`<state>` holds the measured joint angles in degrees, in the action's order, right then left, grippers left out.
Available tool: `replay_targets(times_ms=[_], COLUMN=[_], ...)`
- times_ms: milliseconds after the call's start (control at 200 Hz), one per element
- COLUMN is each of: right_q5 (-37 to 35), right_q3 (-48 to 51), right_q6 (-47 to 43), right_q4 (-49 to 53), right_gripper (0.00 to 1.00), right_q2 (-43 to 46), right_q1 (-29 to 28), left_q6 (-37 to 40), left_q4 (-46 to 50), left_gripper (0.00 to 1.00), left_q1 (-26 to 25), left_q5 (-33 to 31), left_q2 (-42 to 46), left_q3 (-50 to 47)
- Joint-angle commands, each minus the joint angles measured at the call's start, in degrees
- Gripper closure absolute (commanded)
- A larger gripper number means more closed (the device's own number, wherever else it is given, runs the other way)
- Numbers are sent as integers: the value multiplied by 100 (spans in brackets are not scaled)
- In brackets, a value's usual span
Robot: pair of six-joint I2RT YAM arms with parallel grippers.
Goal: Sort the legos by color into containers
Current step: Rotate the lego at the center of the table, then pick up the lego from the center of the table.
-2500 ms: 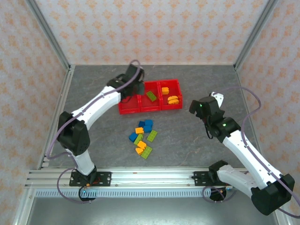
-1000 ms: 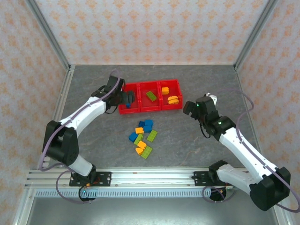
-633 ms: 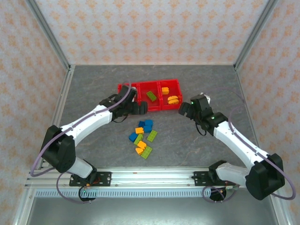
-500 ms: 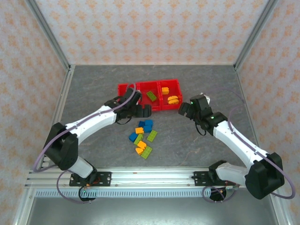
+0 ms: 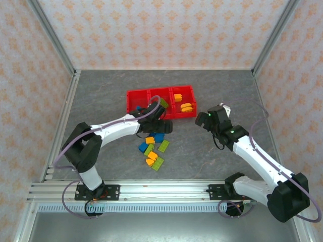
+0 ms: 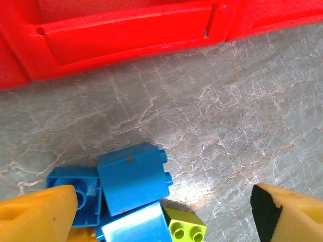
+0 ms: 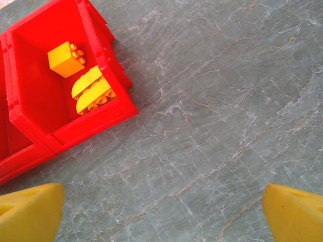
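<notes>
Blue legos (image 6: 132, 184) near red containers (image 6: 126, 35)

Containers (image 6: 126, 40): red plastic, smooth, glossy. Legos (image 6: 132, 177): smooth plastic, slight sheen. Worktop (image 6: 227, 126): grey marble-look surface, veined, mostly matt.

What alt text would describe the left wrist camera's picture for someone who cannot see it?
Blue legos lie clustered on a grey marbled table with a lime-green lego beside them, seen between the yellow fingertips of the open left gripper, at the bottom corners. The outer wall of the red containers runs across the top.
</notes>
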<state>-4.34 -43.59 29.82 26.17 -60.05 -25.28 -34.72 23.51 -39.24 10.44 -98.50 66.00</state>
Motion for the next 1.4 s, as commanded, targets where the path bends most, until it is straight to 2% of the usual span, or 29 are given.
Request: replay_targets(times_ms=[0,350,516,831,1116,1301,1391], right_q5=[-256,-300,-312,-408,-410,-384,-375], right_q3=[70,55,28,79,87,88,79], right_q6=[77,68,76,96,94,112,112], right_q4=[116,176,219,336,331,309,318], right_gripper=[0,0,0,0,0,0,0], right_q2=[53,64,77,237,236,182,158], right_q1=[40,40,40,39,40,38,40], left_q6=[-105,-27,247,592,1341,1481,1524], left_q4=[-14,-74,61,277,671,673,705], left_gripper=[10,14,15,15,15,28,29], left_q1=[-74,-93,-121,-162,-161,-184,-263], left_q5=[89,353,402,303,-179,-179,-358], left_q2=[-225,-751,-1005,-1287,-1295,-1226,-1157], left_q3=[228,383,742,1174,1179,1135,1159])
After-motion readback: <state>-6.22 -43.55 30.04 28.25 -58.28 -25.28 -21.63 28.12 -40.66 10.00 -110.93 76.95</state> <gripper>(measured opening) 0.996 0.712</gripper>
